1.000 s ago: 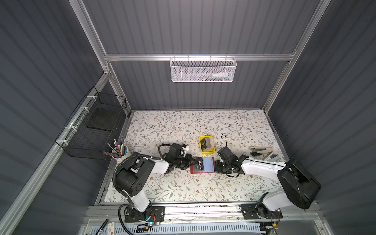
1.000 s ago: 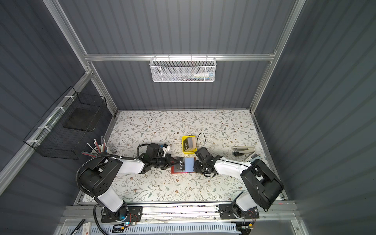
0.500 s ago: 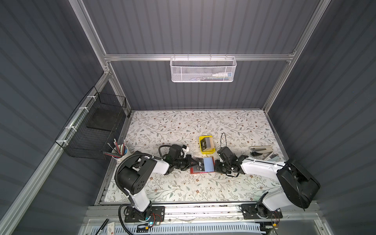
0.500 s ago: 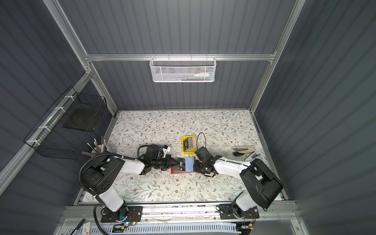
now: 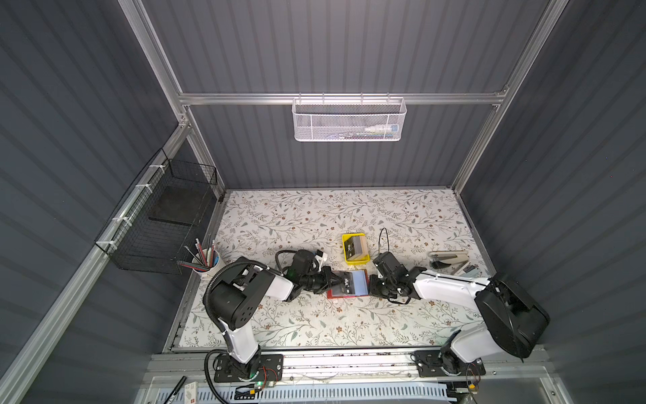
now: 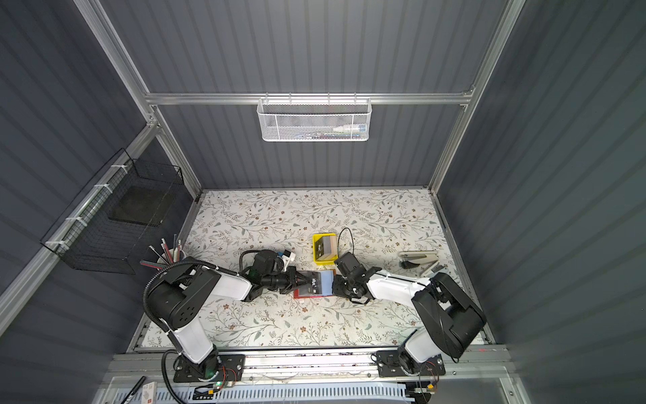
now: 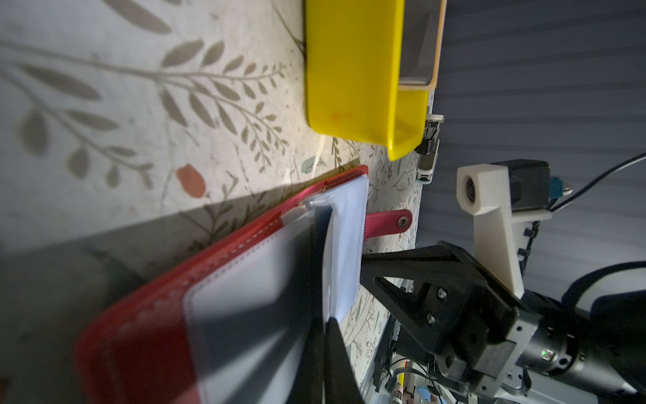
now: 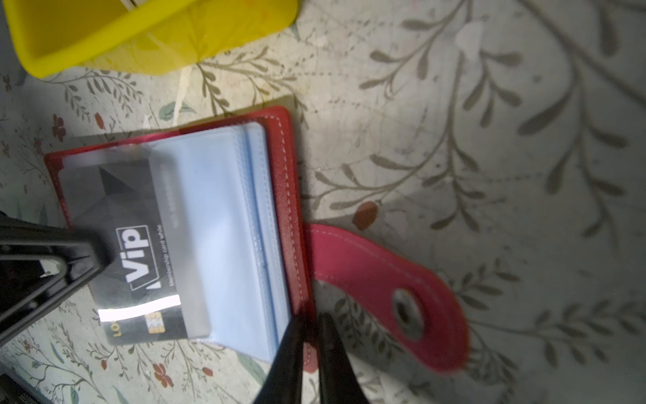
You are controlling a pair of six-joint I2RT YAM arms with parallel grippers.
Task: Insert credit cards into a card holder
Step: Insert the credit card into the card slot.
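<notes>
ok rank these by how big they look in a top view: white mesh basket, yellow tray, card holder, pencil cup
1. white mesh basket, though it hangs nearer the camera
2-3. card holder and yellow tray, too alike to rank; the holder is partly covered
4. pencil cup

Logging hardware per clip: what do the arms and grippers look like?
Both arms have white links and black joint housings: left arm, right arm. The left gripper and right gripper are black, with tapering, triangular open-frame fingers. A white camera mount sits at the right wrist. A ribbed black hose runs up the left arm; a thin black cable loops by the right wrist.
</notes>
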